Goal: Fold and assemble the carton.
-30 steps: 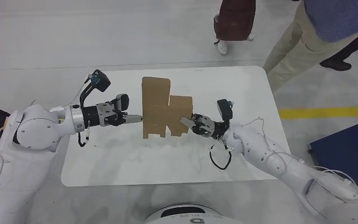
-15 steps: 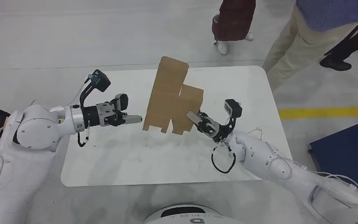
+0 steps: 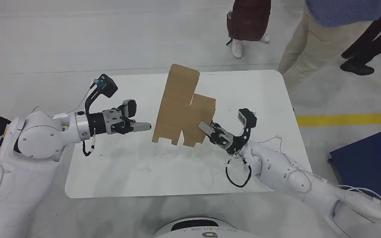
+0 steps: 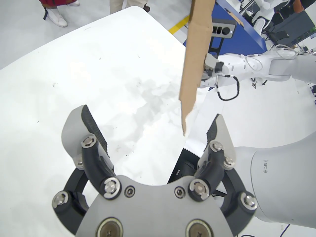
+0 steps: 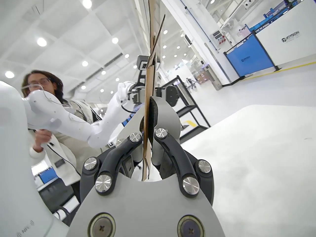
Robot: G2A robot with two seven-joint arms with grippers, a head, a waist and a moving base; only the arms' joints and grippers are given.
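**Q:** Where is the carton?

**A:** The carton (image 3: pixel 181 107) is a flat, unfolded sheet of brown cardboard. It is held on edge above the middle of the white surface (image 3: pixel 119 172). The sheet leans, with its tall stepped top tipping towards the far edge of the surface. Short flaps hang along its lower edge. From the left wrist camera, the lowest corner looks raised off the surface.

**Q:** What is holding it?

**A:** The right gripper (image 3: pixel 205 128) holds it. Its fingers (image 5: pixel 165 119) are closed flat against both faces of the cardboard, near the carton's lower right edge.

**Q:** And the other arm?

**A:** The left gripper (image 3: pixel 143 126) is level with the carton's lower left edge and just beside it. Its fingers (image 4: pixel 76 124) are spread wide and hold nothing. From above, a thin gap separates their tips from the cardboard. The pointed lower corner of the carton is close to one fingertip.

**Q:** How much room is around it?

**A:** White surface stretches from the carton's lower edge to the near edge. More of it lies on both sides, beneath the two arms. The carton is well apart from the left and right edges of the surface.
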